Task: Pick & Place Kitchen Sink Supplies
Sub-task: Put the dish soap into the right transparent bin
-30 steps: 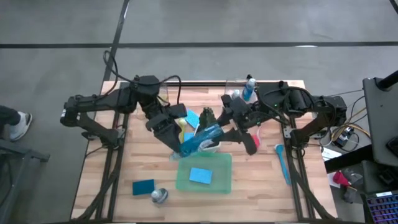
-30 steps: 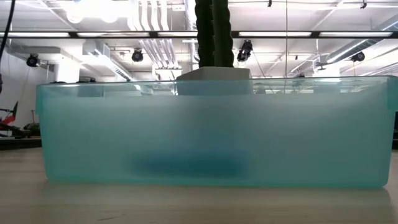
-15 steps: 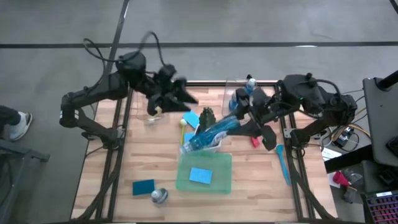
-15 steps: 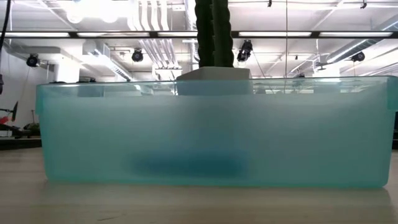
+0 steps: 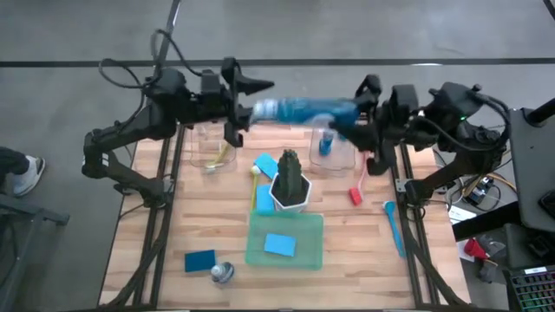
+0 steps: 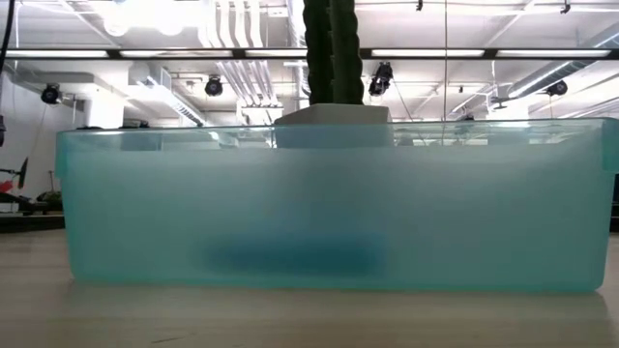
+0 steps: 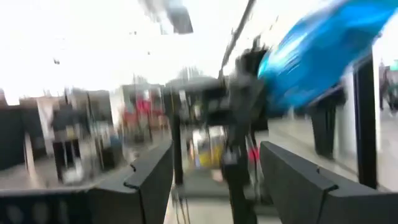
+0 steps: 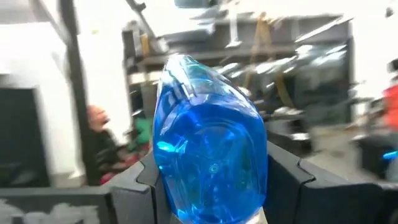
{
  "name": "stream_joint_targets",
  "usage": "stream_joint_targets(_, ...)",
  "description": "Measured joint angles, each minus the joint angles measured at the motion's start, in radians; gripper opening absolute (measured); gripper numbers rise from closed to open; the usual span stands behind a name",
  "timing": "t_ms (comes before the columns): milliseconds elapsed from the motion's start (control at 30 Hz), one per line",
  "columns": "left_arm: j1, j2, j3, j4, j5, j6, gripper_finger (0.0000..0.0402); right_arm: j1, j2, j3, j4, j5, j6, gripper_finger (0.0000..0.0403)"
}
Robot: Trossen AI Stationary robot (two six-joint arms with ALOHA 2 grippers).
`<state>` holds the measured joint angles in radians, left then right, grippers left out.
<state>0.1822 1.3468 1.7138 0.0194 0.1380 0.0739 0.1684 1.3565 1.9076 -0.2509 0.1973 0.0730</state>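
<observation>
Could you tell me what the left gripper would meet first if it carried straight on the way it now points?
Most likely the blue bottle held by the right gripper: the open left gripper points toward it, though their relative height is unclear.

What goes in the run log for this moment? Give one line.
right gripper: shut on clear bottle of blue liquid, raised | left gripper: open, empty, raised

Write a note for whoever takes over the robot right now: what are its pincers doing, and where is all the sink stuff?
Right pincer: shut on a blue bottle, held lying sideways in the air over the table's far edge.
Left pincer: open, empty, raised by the bottle's end.
Done: one sponge in the green tray; a small bottle in the right clear bin; a yellow brush at the left clear bin.
Left: sponge and a fallen bottle near the front left, red brush, blue brush, and the things beside the plant.
</observation>
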Motion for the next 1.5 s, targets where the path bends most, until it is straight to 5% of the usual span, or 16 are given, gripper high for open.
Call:
stream_joint_targets(233,0.000,0.000,0.000,0.212,-0.028,0.015,0.0232,-0.027,-0.006,0.000,0.101,0.117,-0.049,0.0165)
stream_joint_targets(800,0.002,0.012,0.016,0.260,-0.043,0.016,0.0232,-0.134,0.068,-0.003,0.103,0.119,0.157,0.0165)
stream_joint_targets(1500,0.005,0.016,0.018,0.309,-0.069,-0.045,0.0231,-0.145,0.112,-0.004,0.122,0.086,0.200,0.0166)
